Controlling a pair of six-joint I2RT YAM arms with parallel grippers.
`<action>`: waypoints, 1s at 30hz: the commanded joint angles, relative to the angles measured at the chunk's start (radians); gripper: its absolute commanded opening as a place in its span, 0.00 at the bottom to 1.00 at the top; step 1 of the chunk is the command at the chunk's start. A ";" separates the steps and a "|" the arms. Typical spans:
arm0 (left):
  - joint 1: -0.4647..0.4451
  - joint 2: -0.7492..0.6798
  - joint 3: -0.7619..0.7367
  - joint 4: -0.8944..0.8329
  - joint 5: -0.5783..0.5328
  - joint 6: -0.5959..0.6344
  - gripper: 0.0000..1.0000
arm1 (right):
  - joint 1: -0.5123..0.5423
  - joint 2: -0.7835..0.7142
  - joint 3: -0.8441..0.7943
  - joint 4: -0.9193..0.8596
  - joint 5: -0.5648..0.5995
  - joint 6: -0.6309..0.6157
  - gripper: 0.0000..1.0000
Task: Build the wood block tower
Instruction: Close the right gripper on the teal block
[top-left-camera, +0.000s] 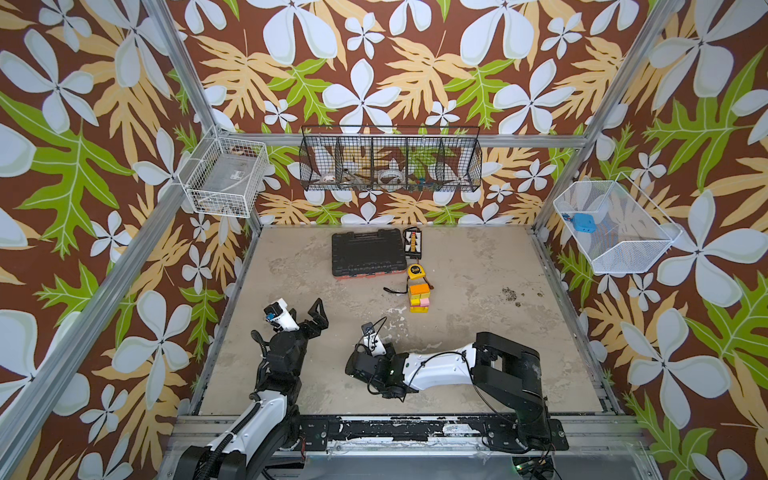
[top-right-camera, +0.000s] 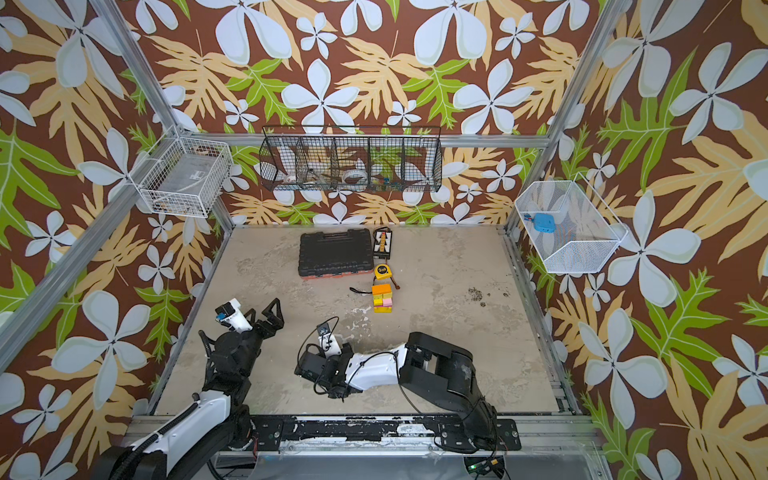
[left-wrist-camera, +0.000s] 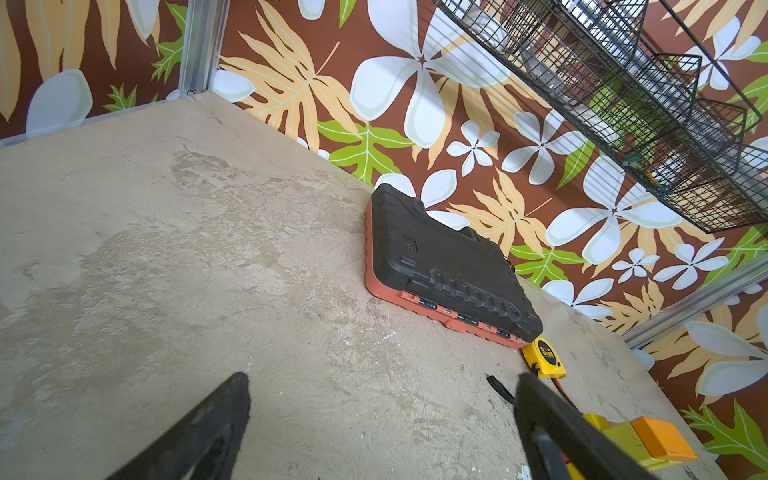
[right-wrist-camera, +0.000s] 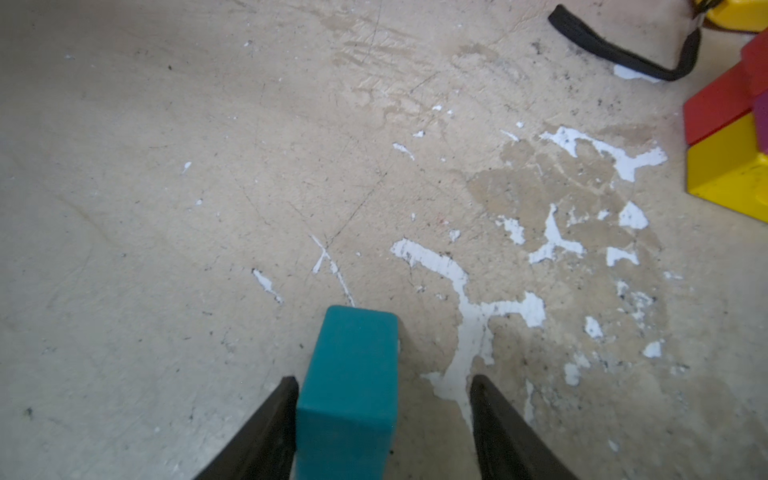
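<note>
The tower (top-left-camera: 419, 297) (top-right-camera: 382, 297) stands mid-table: yellow and pink layers with an orange block on top. Its orange top (left-wrist-camera: 660, 440) also shows in the left wrist view, and its yellow base (right-wrist-camera: 727, 178) and a red block (right-wrist-camera: 715, 108) in the right wrist view. A teal block (right-wrist-camera: 349, 382) lies on the table between the jaws of my right gripper (right-wrist-camera: 384, 379). One finger is against the block, the other stands well apart, so the gripper is open. The arm hides this block in both top views. My left gripper (top-left-camera: 318, 318) (left-wrist-camera: 382, 386) hovers open and empty at the left.
A flat black tool case (top-left-camera: 368, 253) lies at the back, with a small bit card (top-left-camera: 412, 243) beside it. A yellow tape measure (top-left-camera: 416, 272) with a black strap (right-wrist-camera: 623, 58) sits just behind the tower. Wire baskets (top-left-camera: 390, 166) hang on the walls.
</note>
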 joint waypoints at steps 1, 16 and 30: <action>0.000 0.000 -0.002 0.014 -0.005 -0.002 1.00 | 0.001 0.002 0.008 0.024 -0.024 -0.020 0.61; 0.000 0.000 -0.003 0.015 -0.006 -0.001 1.00 | 0.001 0.017 0.029 0.022 -0.045 -0.038 0.37; 0.000 -0.004 -0.005 0.013 -0.004 -0.001 1.00 | 0.001 0.036 0.059 0.017 -0.067 -0.062 0.43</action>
